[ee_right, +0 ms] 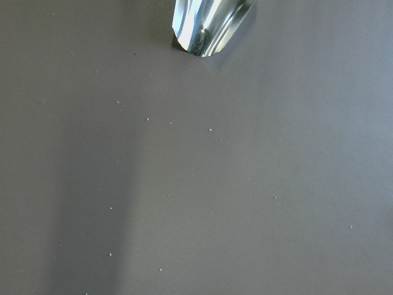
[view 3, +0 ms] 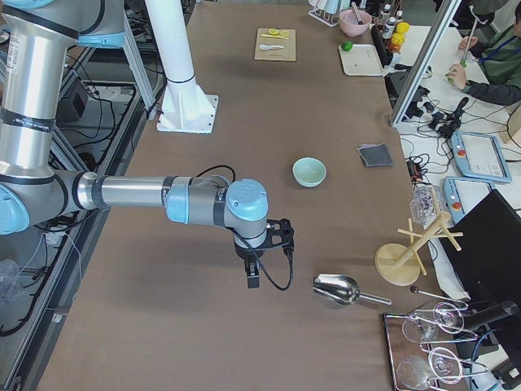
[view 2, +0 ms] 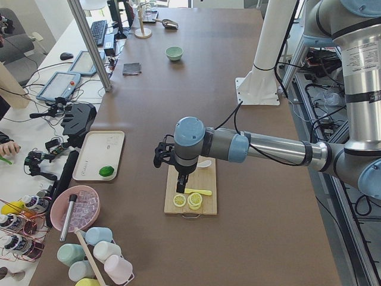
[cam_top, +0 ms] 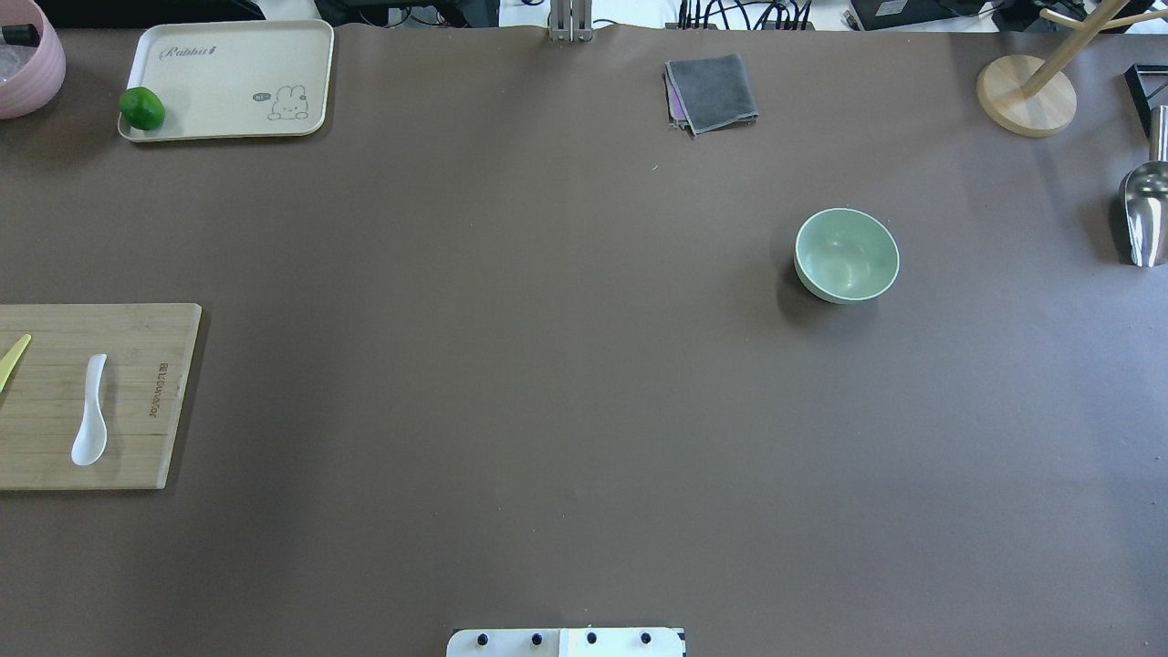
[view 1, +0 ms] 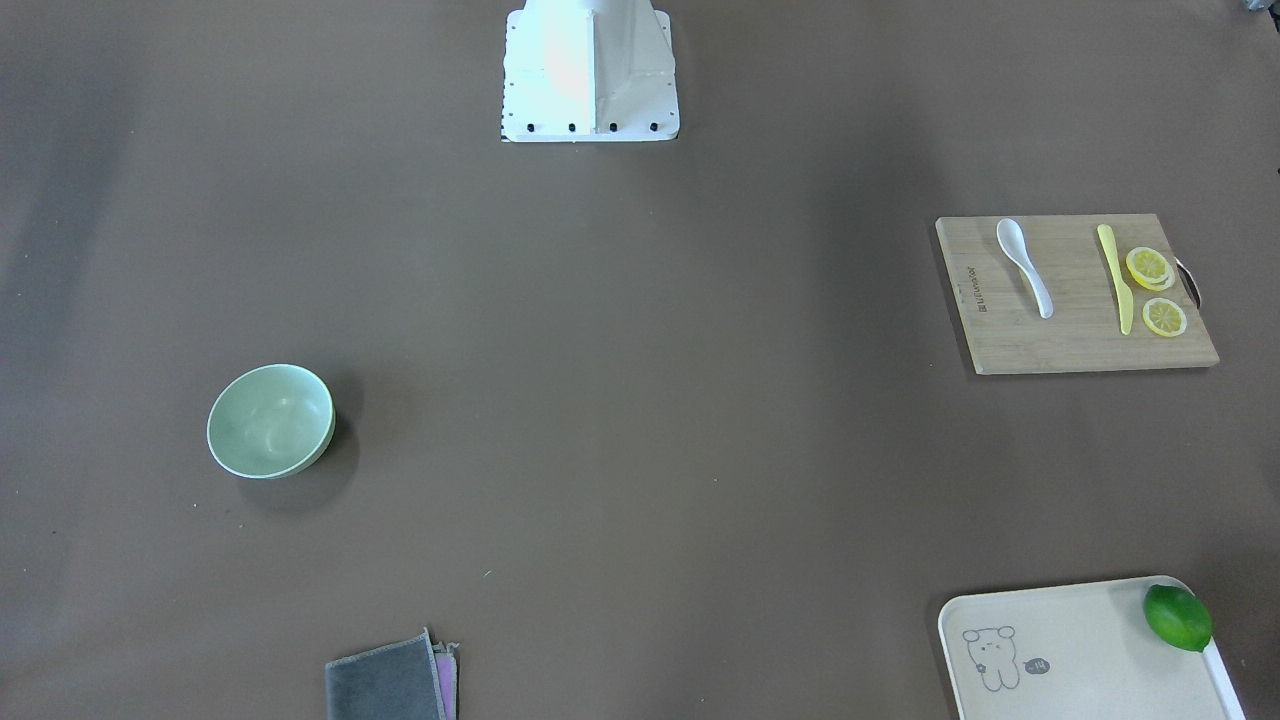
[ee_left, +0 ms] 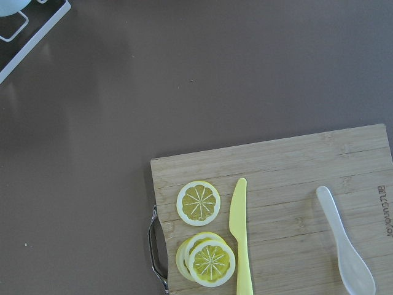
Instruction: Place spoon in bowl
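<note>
1. Overhead exterior view, at its left edge: the white soup spoon (cam_top: 90, 422) lies flat on the bamboo cutting board (cam_top: 137, 365), next to the yellow plastic knife (cam_top: 13, 358). Nothing grips it, so no part of the task is done.
2. Further right, the mint-green bowl (cam_top: 847, 255) stands empty, well apart from the spoon. Picking up, carrying and dropping are all left to do.
3. The left gripper (view 2: 181, 180) hangs above the board with the spoon just beside and below it. I cannot tell whether its fingers are apart.
4. The right gripper (view 3: 254, 279) hovers above the table, the bowl near it and a metal scoop (view 3: 335, 289) beside it. Its finger spacing cannot be told either.
</note>
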Available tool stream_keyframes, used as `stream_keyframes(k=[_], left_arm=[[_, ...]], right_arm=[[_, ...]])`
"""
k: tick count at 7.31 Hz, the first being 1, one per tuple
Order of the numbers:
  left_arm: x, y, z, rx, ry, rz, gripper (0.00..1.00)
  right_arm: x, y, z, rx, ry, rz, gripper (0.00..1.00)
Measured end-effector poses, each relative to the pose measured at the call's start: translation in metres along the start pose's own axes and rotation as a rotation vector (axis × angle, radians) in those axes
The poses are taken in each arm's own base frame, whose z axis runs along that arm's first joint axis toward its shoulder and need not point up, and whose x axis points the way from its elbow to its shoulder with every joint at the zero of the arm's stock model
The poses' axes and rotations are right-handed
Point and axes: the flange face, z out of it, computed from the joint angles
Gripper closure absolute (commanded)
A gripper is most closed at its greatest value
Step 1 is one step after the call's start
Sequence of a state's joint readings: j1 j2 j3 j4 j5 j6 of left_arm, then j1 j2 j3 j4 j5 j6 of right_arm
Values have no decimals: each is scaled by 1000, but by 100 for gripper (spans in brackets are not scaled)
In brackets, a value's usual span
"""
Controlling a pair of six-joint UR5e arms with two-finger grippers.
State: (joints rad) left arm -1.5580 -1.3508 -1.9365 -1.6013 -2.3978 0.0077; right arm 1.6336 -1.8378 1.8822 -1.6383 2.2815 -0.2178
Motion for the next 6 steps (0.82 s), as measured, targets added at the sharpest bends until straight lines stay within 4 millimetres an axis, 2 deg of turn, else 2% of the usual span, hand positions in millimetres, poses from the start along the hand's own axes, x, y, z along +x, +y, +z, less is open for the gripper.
stream_keyframes(k=[4,6], left_arm=[[0,3,-3,6,-22,4,2],[8,-3,-11,25,-25,24,2]], right_arm=[[-2,-2,-1,13,-2,-11,0],[-9,-14,-13,118,22,-89,0]])
